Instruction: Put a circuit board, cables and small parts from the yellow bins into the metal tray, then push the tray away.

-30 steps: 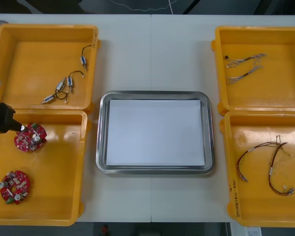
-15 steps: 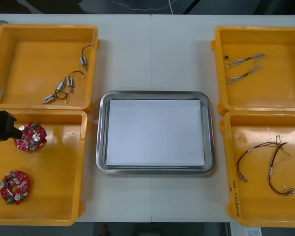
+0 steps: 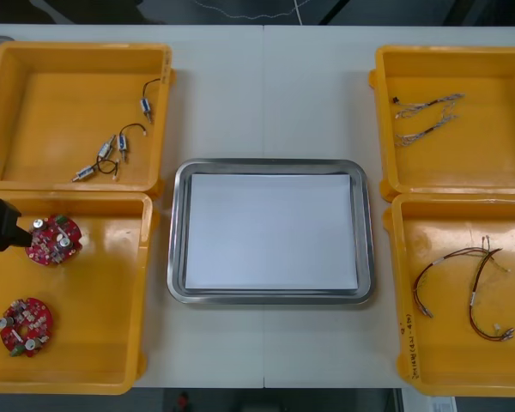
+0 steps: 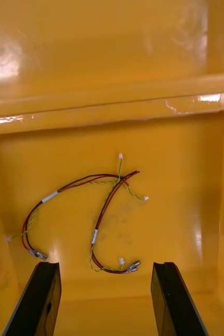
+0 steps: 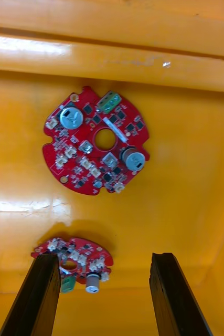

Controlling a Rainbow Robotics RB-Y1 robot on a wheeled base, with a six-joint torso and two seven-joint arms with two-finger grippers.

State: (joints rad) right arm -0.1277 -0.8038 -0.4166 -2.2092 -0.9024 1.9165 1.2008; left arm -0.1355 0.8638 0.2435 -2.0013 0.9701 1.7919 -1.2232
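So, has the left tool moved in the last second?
Yes. In the front view the left tool has drawn back to its left, away from the farther red board: earlier its tip overlapped the board's edge, now it hardly reaches it.

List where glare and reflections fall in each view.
Front view: the metal tray rim gleams; sheen lies on the near right bin floor. Right wrist view: white glints on that bin's far rim, beyond the red and yellow cables and the open right gripper. Left wrist view: a glare streak along the near left bin wall, beyond the circuit boards and open left gripper.
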